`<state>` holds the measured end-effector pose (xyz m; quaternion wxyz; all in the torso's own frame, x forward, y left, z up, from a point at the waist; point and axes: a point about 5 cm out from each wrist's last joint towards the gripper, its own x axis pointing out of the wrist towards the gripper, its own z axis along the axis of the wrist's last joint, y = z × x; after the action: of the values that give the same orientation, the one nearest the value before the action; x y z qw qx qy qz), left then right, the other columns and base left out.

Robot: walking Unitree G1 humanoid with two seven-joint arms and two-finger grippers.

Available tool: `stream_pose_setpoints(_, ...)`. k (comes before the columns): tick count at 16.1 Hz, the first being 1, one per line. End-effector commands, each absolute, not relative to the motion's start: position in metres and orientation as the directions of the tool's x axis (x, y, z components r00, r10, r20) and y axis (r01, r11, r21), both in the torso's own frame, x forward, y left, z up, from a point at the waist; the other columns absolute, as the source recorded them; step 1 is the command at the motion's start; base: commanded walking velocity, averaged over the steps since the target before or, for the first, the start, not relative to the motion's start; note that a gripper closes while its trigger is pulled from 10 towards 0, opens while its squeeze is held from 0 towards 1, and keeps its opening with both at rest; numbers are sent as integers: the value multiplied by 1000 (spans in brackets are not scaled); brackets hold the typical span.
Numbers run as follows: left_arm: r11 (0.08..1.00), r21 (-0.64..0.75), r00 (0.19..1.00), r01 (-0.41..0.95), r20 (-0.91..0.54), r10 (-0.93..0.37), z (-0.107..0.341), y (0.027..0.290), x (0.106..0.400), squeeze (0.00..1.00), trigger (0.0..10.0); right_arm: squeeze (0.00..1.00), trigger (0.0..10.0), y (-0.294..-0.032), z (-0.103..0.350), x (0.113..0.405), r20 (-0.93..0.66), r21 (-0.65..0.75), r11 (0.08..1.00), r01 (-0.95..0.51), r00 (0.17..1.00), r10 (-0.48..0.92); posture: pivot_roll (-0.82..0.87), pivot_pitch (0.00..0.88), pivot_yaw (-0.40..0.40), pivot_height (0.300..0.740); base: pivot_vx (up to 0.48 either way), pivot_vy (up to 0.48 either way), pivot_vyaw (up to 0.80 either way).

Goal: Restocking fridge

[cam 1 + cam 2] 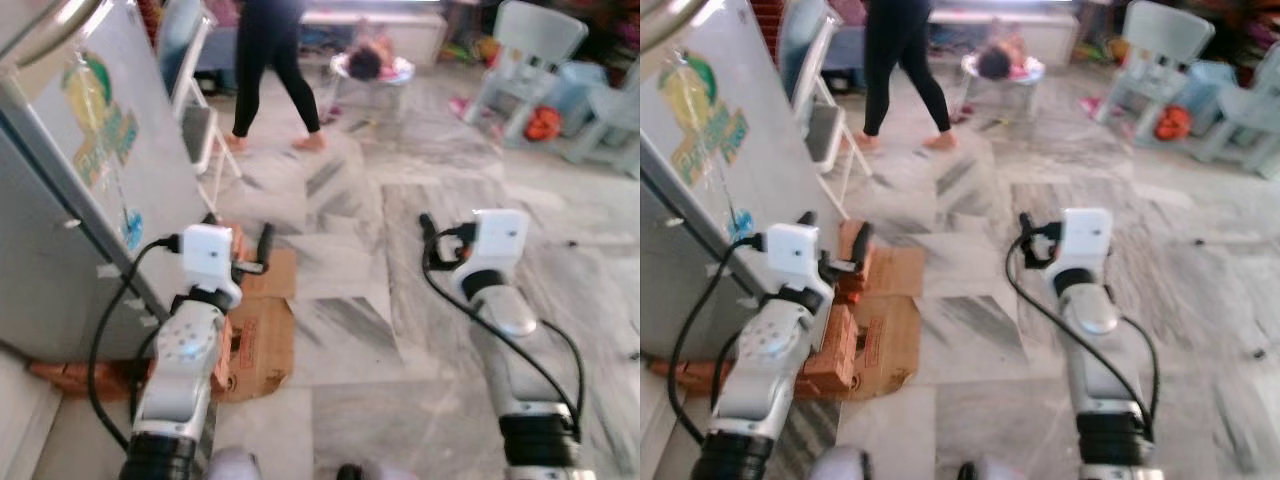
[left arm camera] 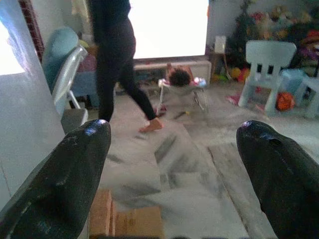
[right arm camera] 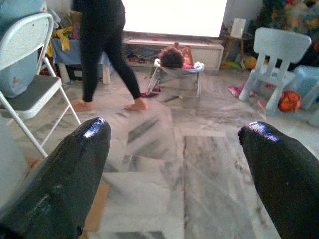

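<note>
Standing beside the fridge (image 1: pixel 70 200), judged still the approach step.

Eye views: fridge door shut, just beside the left pincer (image 1: pixel 240 250); right pincer (image 1: pixel 1025 240) farther from the fridge, over bare floor (image 1: pixel 420 330).

Wrist views: both pincers wide, holding nothing; a person (image 2: pixel 117 64) walks beyond.

Next: turn toward the fridge, find stock.

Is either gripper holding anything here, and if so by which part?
Nothing is held. The left gripper and right gripper both have fingers spread wide with only floor between them.
</note>
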<state>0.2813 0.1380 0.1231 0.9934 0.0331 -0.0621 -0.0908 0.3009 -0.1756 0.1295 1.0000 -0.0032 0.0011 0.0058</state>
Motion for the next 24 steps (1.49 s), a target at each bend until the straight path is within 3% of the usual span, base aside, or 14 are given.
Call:
stream_pose_setpoints(1, 982, 92, 977, 166, 121, -176, 124, 143, 280, 0, 10000, 0, 10000, -167, 133, 303, 7, -3, 999, -38, 999, 38, 140, 110, -43, 740, 405, -255, 0)
stream_pose_setpoints(3, 983, 86, 977, 165, 119, -175, 122, 141, 274, 0, 10000, 0, 10000, -164, 133, 303, 11, -5, 999, -45, 999, 45, 141, 111, -43, 740, 202, -127, 0)
stream_pose_setpoints(7, 970, 191, 984, -147, 132, 124, 120, 181, 263, 0, 10000, 0, 10000, -162, 132, 300, 9, -7, 996, -86, 996, 86, 147, 114, -41, 740, 0, 0, 0)
stream_pose_setpoints(9, 940, 178, 955, -289, 116, 272, 120, 205, 263, 0, 10000, 0, 10000, -158, 132, 298, 6, -27, 992, -123, 992, 123, 153, 118, -47, 740, 0, 0, 769)
stream_pose_setpoints(12, 957, 165, 968, -238, 116, 220, 126, 211, 273, 0, 10000, 0, 10000, -159, 134, 301, 12, -8, 994, -108, 994, 108, 155, 110, -45, 740, 0, 89, 508)
stream_pose_setpoints(20, 967, 182, 979, -177, 131, 154, 127, 198, 275, 0, 10000, 0, 10000, -160, 135, 304, 19, -5, 995, -100, 995, 100, 155, 97, -48, 740, 390, 142, 0)
stream_pose_setpoints(24, 977, 152, 982, -151, 135, 131, 127, 192, 273, 0, 10000, 0, 10000, -159, 136, 307, 24, -8, 995, -99, 995, 99, 158, 92, -49, 740, 0, 0, 0)
